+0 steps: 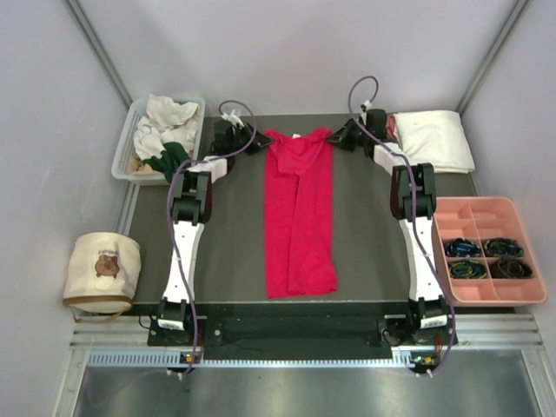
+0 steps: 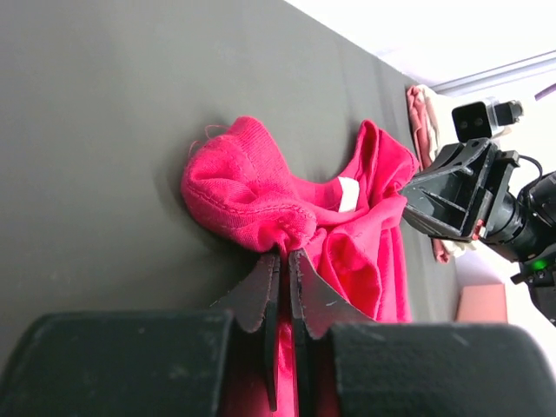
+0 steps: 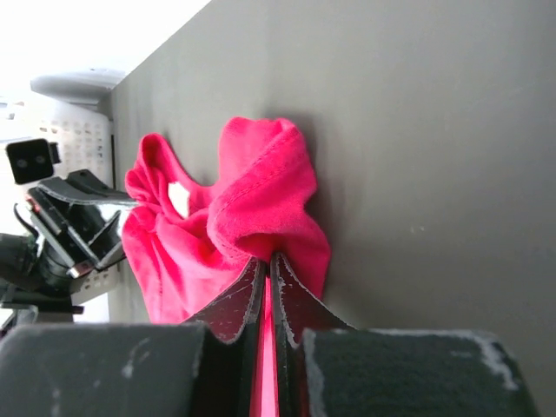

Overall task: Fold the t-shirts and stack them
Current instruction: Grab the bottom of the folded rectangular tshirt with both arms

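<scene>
A crimson-red t-shirt (image 1: 300, 217) lies in a long narrow strip down the middle of the dark table, collar end at the far side. My left gripper (image 1: 258, 140) is shut on the far left corner of that end, and the cloth bunches at its tips (image 2: 285, 254). My right gripper (image 1: 340, 137) is shut on the far right corner (image 3: 266, 257). The red shirt (image 2: 261, 187) shows its white neck label (image 2: 347, 193) between the two grips. More t-shirts, cream-white and dark green, are heaped in a basket (image 1: 129, 139). A folded cream-white shirt (image 1: 433, 139) lies at the far right.
A pink compartment tray (image 1: 486, 217) holding dark coiled items sits at the right edge. A round beige bag with a bear print (image 1: 102, 269) stands off the table at the left. White walls close in the back and sides.
</scene>
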You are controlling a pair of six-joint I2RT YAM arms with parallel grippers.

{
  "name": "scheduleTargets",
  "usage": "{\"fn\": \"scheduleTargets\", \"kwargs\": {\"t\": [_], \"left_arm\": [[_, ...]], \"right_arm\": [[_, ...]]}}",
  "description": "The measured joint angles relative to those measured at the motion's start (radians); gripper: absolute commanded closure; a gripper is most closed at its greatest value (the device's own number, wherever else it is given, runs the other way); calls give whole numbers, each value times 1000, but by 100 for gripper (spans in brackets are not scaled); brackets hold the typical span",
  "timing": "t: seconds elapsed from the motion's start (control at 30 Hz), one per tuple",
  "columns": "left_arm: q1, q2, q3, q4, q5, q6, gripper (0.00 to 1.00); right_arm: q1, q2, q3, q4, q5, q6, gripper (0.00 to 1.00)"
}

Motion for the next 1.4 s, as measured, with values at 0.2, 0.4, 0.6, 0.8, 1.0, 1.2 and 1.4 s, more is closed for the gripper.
{"fn": "scheduleTargets", "kwargs": {"t": [0.2,0.4,0.6,0.8,1.0,1.2,1.4], "left_arm": [[-1,43,49,29,-7,-39,96],[-1,59,71,53,-16,-65,91],[0,59,72,92,-15,-90,26],[13,48,66,212,-18,-125,1],[53,0,-55,316,-18,-169,1],[67,-172,-338,331,-28,-138,1],[5,-450,-678,204,-126,16,1]], "right_arm": [[-6,1,27,11,-4,7,100],[-18,2,28,35,-6,28,95],[-24,11,47,53,-6,54,28],[-40,1,-3,138,-14,63,18],[-75,-82,-156,201,-12,64,15],[-95,-238,-380,186,23,5,12],[-50,-473,-593,16,135,-129,10]]}}
